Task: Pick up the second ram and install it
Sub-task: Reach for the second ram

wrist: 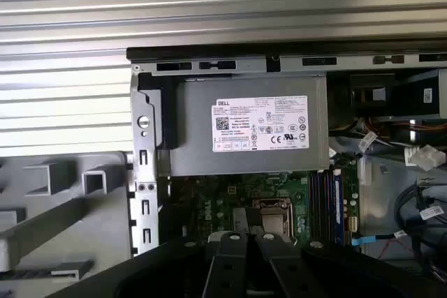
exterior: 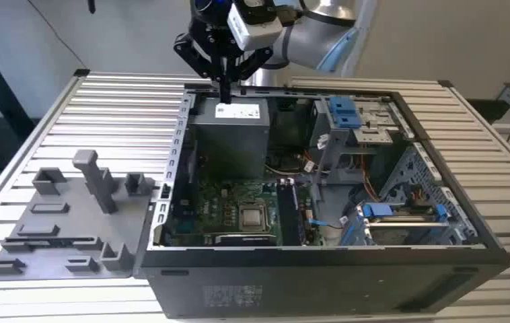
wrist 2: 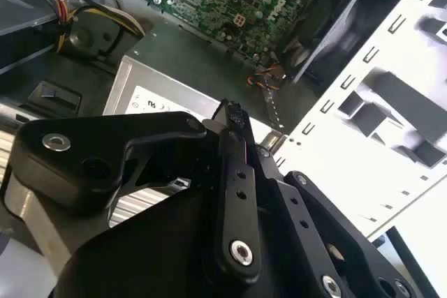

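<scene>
My gripper (exterior: 225,93) hangs at the back of the open computer case (exterior: 327,259), just above the grey power supply (exterior: 230,128). Its black fingers are shut with nothing visible between them, as the second wrist view shows at the gripper (wrist 2: 231,114). A slim dark strip (exterior: 40,240) lies flat on the grey fixture plate (exterior: 66,202) at the exterior view's left. It looks like the second ram, though I cannot be sure. It is far from the gripper. A dark stick (exterior: 288,212) stands in the memory slots beside the processor (exterior: 253,217).
The slatted metal table (exterior: 102,114) surrounds the case. Tall grey blocks (exterior: 93,178) rise from the fixture. Inside the case are a blue-clipped drive cage (exterior: 349,114), loose cables (exterior: 327,202) and another blue-clipped bay (exterior: 399,215). The power supply label (wrist: 258,123) faces the first wrist view.
</scene>
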`<action>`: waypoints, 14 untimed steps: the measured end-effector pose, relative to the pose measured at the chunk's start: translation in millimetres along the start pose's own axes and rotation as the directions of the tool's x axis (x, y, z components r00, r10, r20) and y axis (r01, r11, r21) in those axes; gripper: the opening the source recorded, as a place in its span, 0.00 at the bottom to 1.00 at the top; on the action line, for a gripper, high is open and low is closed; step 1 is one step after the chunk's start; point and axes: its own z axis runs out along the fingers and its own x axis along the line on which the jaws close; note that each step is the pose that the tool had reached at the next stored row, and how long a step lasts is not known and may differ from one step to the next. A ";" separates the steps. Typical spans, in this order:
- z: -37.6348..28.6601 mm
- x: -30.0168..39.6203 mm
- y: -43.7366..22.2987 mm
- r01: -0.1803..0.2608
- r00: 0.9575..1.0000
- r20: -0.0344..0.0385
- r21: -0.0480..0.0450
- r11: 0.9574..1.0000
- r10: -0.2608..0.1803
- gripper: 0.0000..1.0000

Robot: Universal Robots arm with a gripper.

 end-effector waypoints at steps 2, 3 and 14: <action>0.0 0.0 0.0 0.000 1.000 0.000 0.000 1.000 0.000 0.11; 0.0 0.0 0.0 0.000 1.000 0.000 0.000 1.000 0.000 0.11; -0.1 2.2 -0.2 0.000 1.000 0.000 0.000 1.000 0.000 0.11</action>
